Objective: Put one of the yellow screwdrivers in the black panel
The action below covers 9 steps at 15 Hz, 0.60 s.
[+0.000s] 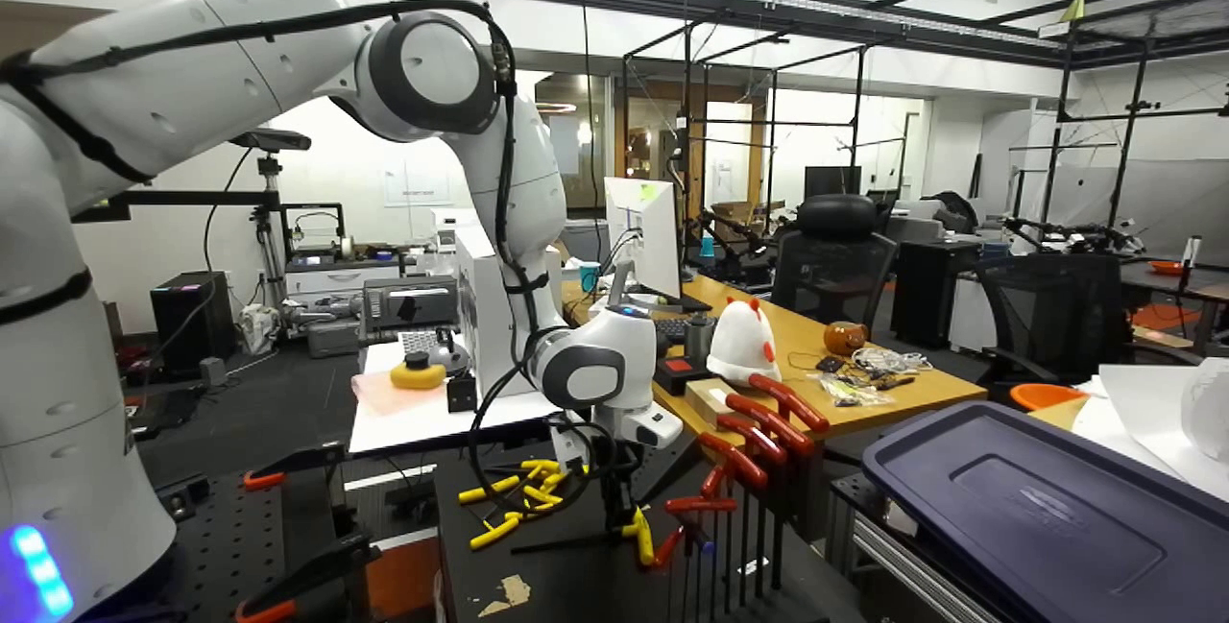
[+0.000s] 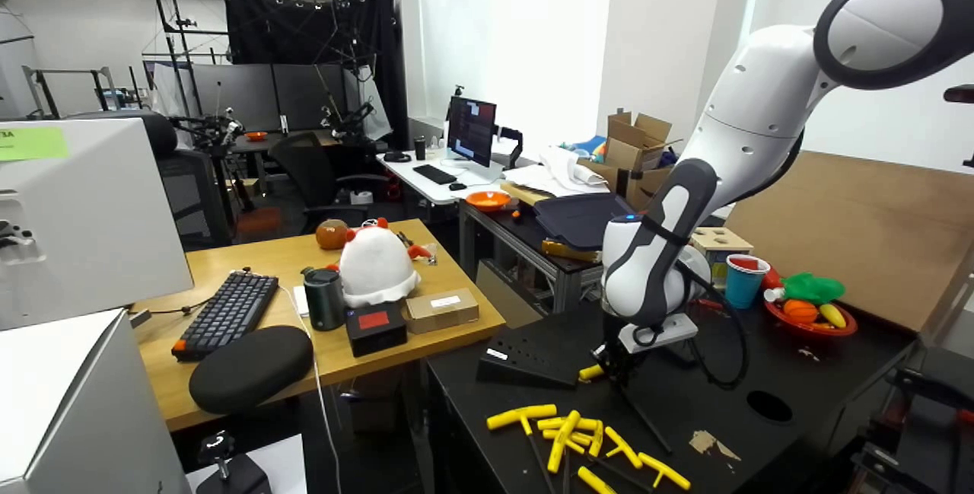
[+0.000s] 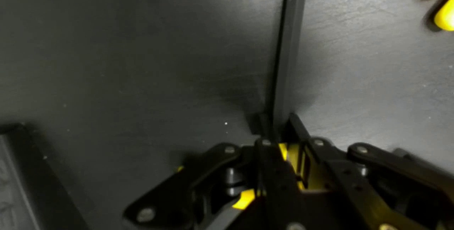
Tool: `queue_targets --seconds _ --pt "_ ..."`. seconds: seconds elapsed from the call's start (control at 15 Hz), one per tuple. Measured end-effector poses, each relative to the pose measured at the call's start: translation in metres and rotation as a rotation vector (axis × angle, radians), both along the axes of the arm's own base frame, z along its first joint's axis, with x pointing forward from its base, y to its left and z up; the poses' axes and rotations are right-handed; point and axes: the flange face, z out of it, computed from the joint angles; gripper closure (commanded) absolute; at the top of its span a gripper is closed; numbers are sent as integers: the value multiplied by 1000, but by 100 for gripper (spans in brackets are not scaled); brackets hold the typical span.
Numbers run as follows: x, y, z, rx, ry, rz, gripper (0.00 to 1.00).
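My end effector [image 3: 278, 127] is clamped on the dark shaft [image 3: 291, 45] of one yellow screwdriver [image 1: 643, 539], low at the counter [image 2: 806, 372]. At least six more yellow screwdrivers [image 2: 564, 442] lie near. One black panel [image 2: 525, 361], dotted with holes, stands just beside that tool's handle; I count at least six red-handled tools [image 1: 768, 426], but cannot tell whether the panel holds them.

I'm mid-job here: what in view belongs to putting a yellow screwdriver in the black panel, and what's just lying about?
Part of the job:
gripper
yellow screwdriver in its grip
black panel
other yellow screwdrivers, spare since one is enough

Not part of it:
red-handled tools
white plush
red bowl
blue cup
dark plastic lid
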Motion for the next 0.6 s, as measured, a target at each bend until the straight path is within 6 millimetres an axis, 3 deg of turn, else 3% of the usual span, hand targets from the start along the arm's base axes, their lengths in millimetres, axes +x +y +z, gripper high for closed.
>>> queue_targets --seconds 0.6 --pt "-1 -3 5 1 -57 -26 96"
